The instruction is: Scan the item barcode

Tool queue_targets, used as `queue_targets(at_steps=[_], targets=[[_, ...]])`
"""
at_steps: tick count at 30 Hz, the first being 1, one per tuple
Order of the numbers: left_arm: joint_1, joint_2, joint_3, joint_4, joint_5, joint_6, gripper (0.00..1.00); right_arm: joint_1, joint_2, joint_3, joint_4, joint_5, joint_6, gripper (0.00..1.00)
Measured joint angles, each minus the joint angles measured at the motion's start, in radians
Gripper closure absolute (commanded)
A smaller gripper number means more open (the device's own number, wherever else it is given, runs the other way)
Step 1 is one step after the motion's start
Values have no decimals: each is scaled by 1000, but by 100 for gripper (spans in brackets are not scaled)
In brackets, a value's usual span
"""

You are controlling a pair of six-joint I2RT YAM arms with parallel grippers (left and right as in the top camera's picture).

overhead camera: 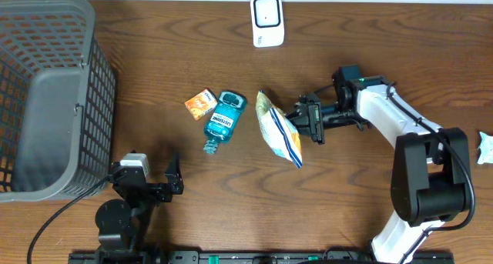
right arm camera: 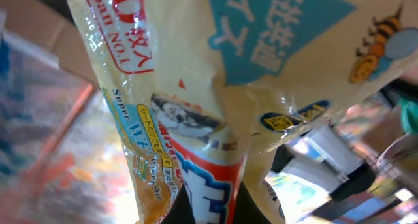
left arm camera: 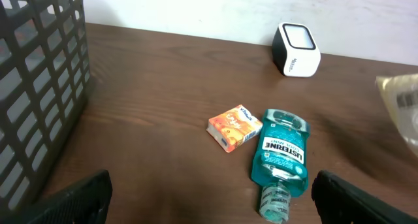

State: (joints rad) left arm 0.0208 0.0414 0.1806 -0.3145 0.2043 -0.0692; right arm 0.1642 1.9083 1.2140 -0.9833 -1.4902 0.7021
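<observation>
A yellow and white bag of wet sheets with blue print hangs just above the table's middle, and my right gripper (overhead camera: 306, 118) is shut on its right edge. In the right wrist view the bag (right arm camera: 215, 87) fills the frame, pinched at the bottom by the right gripper (right arm camera: 212, 208). The white barcode scanner (overhead camera: 267, 20) stands at the table's far edge, apart from the bag; it also shows in the left wrist view as the scanner (left arm camera: 297, 49). My left gripper (overhead camera: 173, 179) rests near the front left, open and empty, shown as the left gripper (left arm camera: 219, 204).
An orange box (overhead camera: 200, 104) and a teal mouthwash bottle (overhead camera: 223, 119) lie left of the bag. A dark mesh basket (overhead camera: 46, 95) fills the left side. A white crumpled item (overhead camera: 485, 147) sits at the right edge.
</observation>
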Motion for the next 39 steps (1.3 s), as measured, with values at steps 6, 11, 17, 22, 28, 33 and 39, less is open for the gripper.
queue_targets(at_steps=[6,11,17,22,28,33,39], targets=[[0,0,0,0,0,0,2,-13,0,0,-63,-7,-315,99],[0,0,0,0,0,0,2,-21,0,-1,-331,-12,-656,99],[0,0,0,0,0,0,2,-43,0,-5,-654,-6,-1211,99],[0,0,0,0,0,0,2,-81,0,-5,-710,37,-1726,99],[0,0,0,-1,0,0,2,-88,0,-5,-584,122,-2224,99],[0,0,0,0,0,0,2,-82,0,-5,-463,121,-2363,99],[0,0,0,0,0,0,2,-75,0,-5,-394,160,-2293,1]])
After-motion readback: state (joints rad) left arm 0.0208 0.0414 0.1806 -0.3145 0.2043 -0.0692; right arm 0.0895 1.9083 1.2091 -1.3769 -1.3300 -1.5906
